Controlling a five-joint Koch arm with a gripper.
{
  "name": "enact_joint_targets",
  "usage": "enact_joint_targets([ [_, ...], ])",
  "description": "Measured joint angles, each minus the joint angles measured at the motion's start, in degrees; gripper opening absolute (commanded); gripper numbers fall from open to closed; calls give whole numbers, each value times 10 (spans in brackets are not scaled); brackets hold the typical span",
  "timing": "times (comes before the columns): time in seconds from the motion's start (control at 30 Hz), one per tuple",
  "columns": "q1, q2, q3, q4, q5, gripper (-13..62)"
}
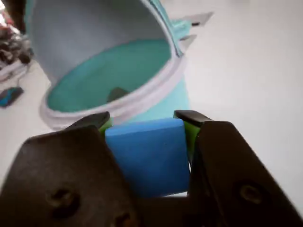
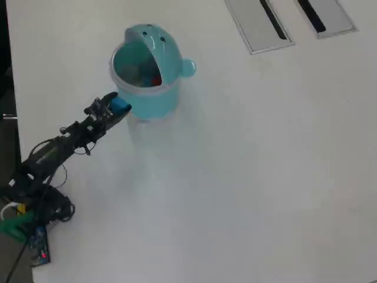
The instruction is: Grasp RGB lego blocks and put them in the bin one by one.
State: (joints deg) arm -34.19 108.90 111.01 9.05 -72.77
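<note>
The gripper (image 1: pixel 144 124) is clamped on the blue block (image 1: pixel 149 153), green pads squeezing its two flat sides, right at the rim of the bin (image 1: pixel 142 101), lid up. The block looks light, rigid and smooth (likely slippery), so this square side-on hold seems right. Something red (image 2: pixel 156 81) already lies inside.

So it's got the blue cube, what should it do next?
Probably carry it a little further forward, over the bin's rim. The gripper grips the blue cube just short of the open bin, so letting go now would likely miss.
</note>
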Motion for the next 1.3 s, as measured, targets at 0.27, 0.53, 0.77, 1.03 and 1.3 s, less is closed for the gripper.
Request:
enact_joint_targets([
  [0.27, -51, -143, -268, -31, 0, 123],
  [0.53, -73, -340, -445, -69, -47, 123],
  [0.77, -74, -441, -506, -116, -81, 126],
  [1.03, -78, -471, -506, -135, -250, 255],
  [1.3, -78, -459, -496, -142, -299, 269],
])
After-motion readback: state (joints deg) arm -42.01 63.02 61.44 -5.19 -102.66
